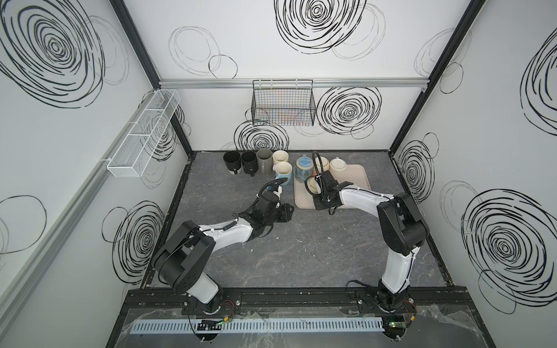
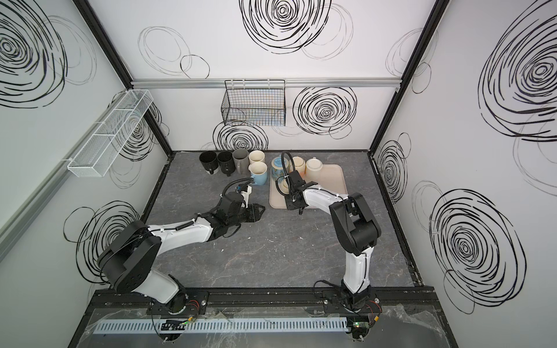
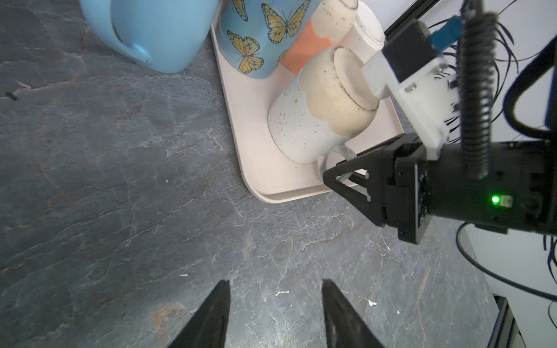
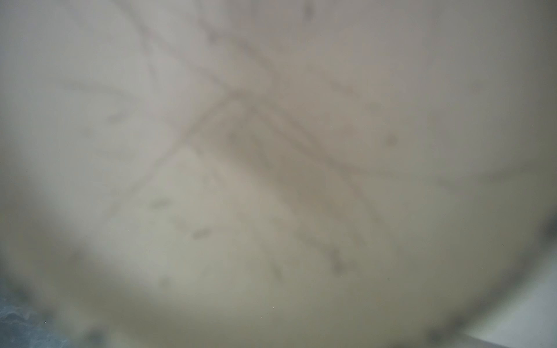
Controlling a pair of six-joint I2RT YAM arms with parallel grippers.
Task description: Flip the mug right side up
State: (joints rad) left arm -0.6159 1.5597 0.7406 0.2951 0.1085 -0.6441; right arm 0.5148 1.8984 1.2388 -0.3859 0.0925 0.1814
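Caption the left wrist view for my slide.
Right hand at the handle of the inverted speckled mug on the tray.

A speckled white mug [image 3: 319,105] with cream base is being observed inverted, possibly tilted, on the tray [image 3: 256,168].

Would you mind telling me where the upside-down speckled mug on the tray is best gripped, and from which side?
Take the speckled mug by its handle, coming from the front edge of the tray on the right arm's side. The handle juts out freely toward that edge, while the butterfly mug crowds the far side, and the body looks wide for the jaws.
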